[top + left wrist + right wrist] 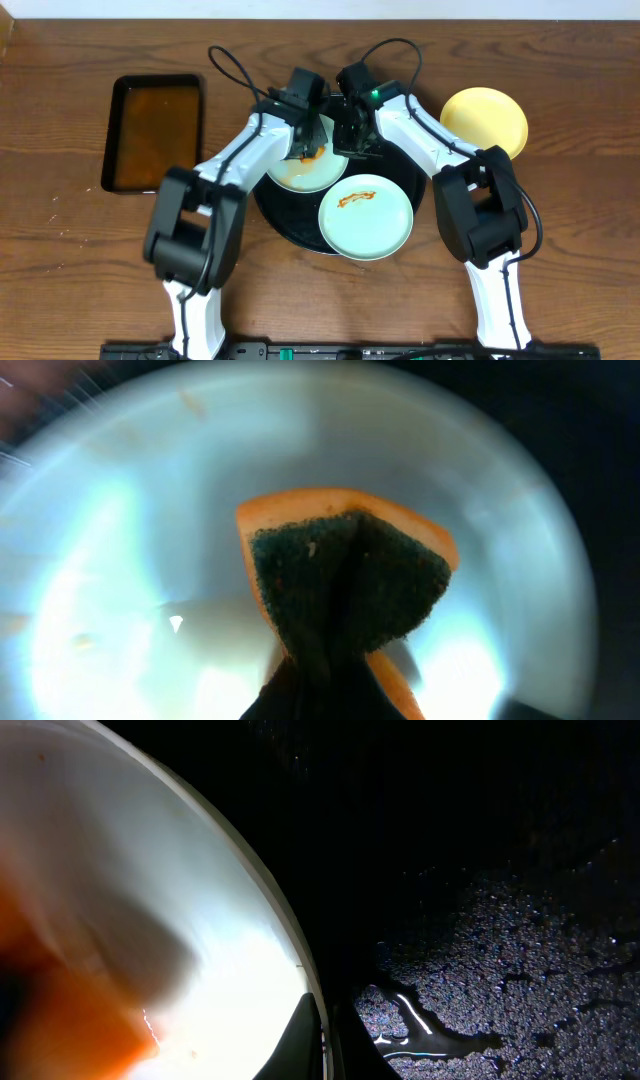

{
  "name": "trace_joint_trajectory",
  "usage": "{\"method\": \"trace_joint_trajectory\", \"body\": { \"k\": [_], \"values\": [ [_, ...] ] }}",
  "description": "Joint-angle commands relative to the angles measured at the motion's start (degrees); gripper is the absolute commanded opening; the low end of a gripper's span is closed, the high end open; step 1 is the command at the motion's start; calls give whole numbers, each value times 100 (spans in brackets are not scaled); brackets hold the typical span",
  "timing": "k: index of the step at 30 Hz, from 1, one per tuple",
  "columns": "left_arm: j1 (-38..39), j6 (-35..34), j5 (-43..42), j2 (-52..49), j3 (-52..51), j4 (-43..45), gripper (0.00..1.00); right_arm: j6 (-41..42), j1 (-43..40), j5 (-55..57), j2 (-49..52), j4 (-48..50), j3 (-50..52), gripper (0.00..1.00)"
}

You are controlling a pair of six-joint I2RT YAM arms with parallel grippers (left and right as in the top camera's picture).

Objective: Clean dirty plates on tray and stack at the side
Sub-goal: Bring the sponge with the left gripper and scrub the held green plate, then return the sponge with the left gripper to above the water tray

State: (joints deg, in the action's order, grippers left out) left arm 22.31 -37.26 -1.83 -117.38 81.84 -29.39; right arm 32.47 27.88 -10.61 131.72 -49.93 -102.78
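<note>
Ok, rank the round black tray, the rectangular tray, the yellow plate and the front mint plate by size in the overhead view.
1. round black tray, largest, though partly covered.
2. rectangular tray.
3. front mint plate and yellow plate: they look nearly alike, so I won't rank one above the other.

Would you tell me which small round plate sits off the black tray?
The pale yellow round plate, on the wooden table; both mint-blue plates sit on the round tray.
</note>
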Motion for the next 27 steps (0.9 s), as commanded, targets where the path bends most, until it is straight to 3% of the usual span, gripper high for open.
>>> {"method": "trace_joint_trajectory", "body": {
  "k": [1, 5, 8, 15, 21, 27],
  "values": [
    [0, 129, -271, -404, -79, 26, 8, 72, -79, 481, 138, -63, 116, 1],
    [-4, 562, 625, -404, -76, -245, 8, 70, -79, 483, 138, -66, 116, 1],
    [-4, 573, 2479, -243, -50, -885, 8, 70, -79, 483, 138, -63, 122, 2],
    [2, 811, 4319, 334, -48, -1325, 8, 72, -79, 664, 138, -85, 122, 2],
    [-57, 782, 3652, 1165, -46, -1182, 8, -4, -79, 669, 138, -37, 122, 1],
    [-1128, 787, 1329, 2363, -46, -911, 8, -802, -98, -188, 133, 328, 118, 1]
  ]
}}
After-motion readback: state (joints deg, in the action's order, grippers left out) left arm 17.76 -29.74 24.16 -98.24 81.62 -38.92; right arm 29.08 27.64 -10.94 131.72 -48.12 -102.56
